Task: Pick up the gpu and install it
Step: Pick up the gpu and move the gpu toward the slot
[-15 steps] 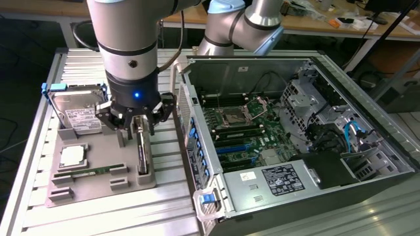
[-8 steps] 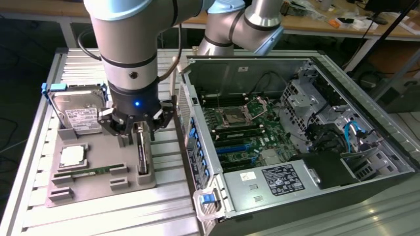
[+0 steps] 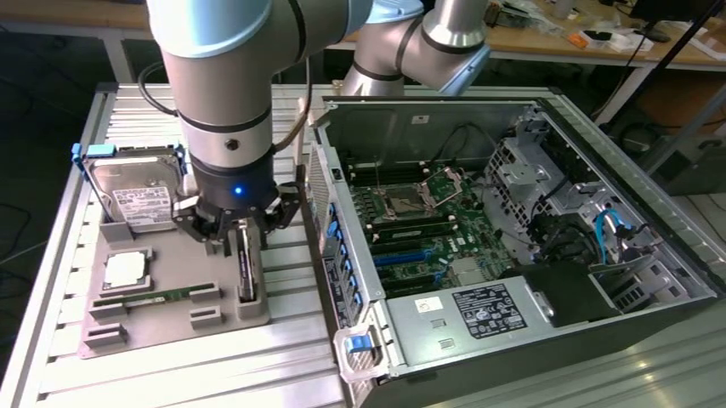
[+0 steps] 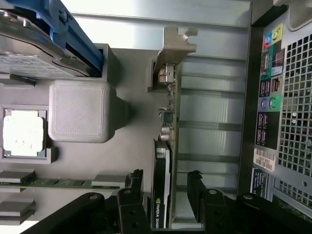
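Currently arm is hanging straight down over the grey tray [image 3: 170, 255] on the worktop [image 3: 227, 361], w/ pincer [image 3: 241, 234] sitting open astride the gpu [image 3: 246, 274] — fingers [image 4: 135, 181] flanking both faces, gaps showing, nothing gripped. Gpu is standing on edge in its slot, long axis running alongside the PC case [image 3: 511, 212], bracket [image 4: 178, 44] at the hard drive [image 3: 136, 197] end. CPU [image 3: 125, 269] & memory stick [image 3: 153, 298] are lying beside it — case standing close.

Setting: robotics lab or workshop.
Manipulator: large grey industrial robot arm [image 3: 221, 76].
Work surface: ribbed aluminium table [image 3: 63, 280] carrying a grey moulded parts tray [image 3: 193, 263].
Workpiece: open black tower computer case [image 3: 635, 331], motherboard exposed.
Background: long wooden benches [image 3: 533, 38] strewn with small items.
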Robot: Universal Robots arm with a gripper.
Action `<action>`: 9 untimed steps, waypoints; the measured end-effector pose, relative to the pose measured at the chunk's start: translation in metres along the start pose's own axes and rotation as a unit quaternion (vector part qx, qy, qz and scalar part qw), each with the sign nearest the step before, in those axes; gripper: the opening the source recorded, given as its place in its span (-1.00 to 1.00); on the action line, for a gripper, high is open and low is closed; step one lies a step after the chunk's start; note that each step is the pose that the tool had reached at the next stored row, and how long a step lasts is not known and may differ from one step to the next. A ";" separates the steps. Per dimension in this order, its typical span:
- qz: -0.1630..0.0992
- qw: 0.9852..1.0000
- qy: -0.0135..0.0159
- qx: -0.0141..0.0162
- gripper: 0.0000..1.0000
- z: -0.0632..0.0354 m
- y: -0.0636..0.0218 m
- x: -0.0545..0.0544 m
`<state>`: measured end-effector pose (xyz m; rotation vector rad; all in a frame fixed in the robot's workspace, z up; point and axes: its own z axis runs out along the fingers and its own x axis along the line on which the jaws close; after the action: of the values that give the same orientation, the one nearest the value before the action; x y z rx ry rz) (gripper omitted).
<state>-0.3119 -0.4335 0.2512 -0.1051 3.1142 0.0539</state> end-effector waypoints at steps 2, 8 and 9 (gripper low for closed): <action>0.000 1.000 0.000 0.000 -0.01 0.0044 -0.0001 0.000; 0.000 1.000 0.000 0.000 -0.01 0.0070 -0.0002 0.000; 0.000 1.000 0.000 0.000 -0.01 0.0077 -0.0002 0.000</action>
<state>-0.3119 -0.4335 0.2435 -0.1050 3.1140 0.0541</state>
